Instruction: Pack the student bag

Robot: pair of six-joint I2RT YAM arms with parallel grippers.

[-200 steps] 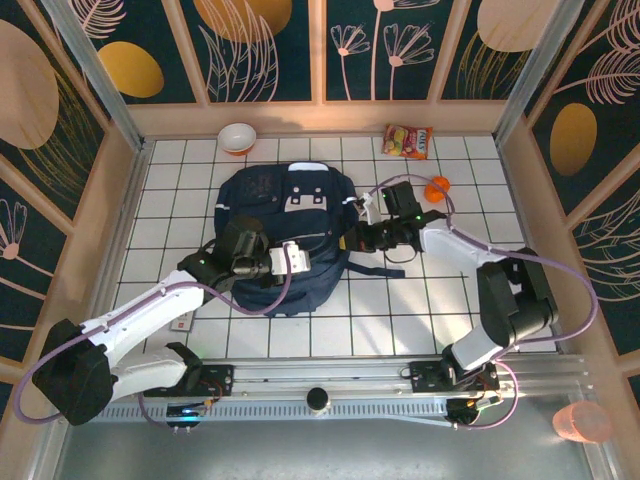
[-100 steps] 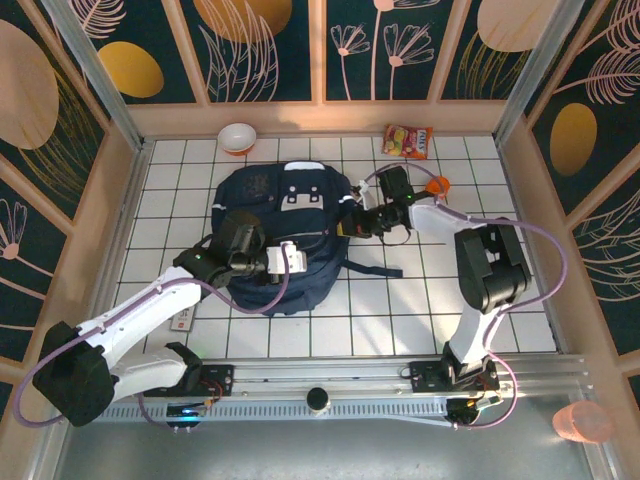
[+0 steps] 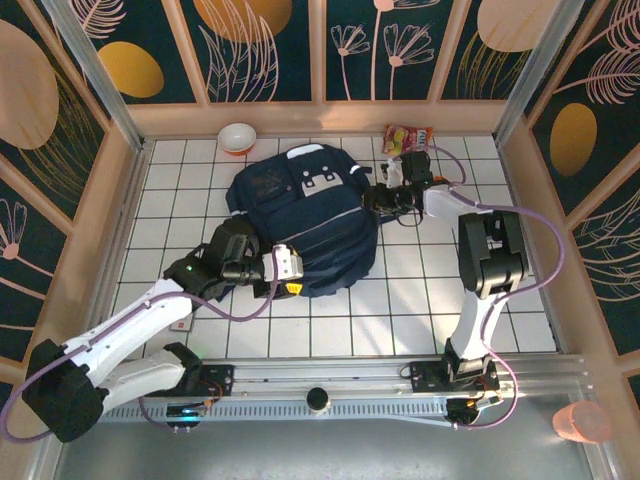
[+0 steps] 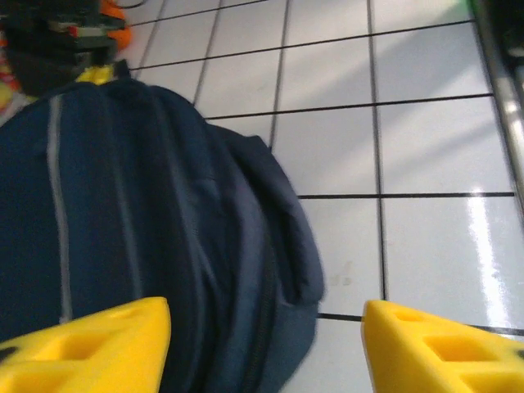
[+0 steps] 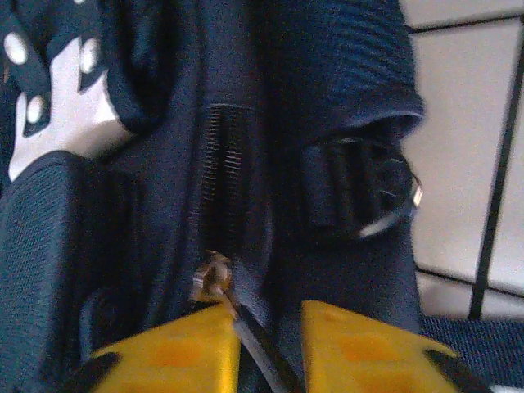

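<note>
While the bag (image 3: 315,240) lay flat near the middle of the tiled table (image 3: 420,300), its grey buckle patch (image 3: 318,183) towards the far wall, both grippers were at its edges. On the bag's right side, near the top, the right gripper (image 3: 383,196) sat against the fabric. Seen from its wrist, the right gripper (image 5: 270,352) had its yellow fingers (image 5: 164,352) only narrowly apart. The metal zipper pull (image 5: 213,278) lay just ahead of them, and its dark cord (image 5: 255,340) ran down into the gap. Whether the cord was pinched or merely lay there I could not tell. At the bag's near edge, the left gripper (image 3: 290,272) hovered with its jaws wide apart. In the wrist view of the left gripper (image 4: 264,348), one finger was over the navy fabric and the other over bare tile, with nothing clamped between them. What the bag contained could not be seen. Beyond it, a small bowl (image 3: 237,136) with a white inside stood by the far wall on the left. A snack packet (image 3: 408,139) lay by the same wall on the right, near the right gripper.
</note>
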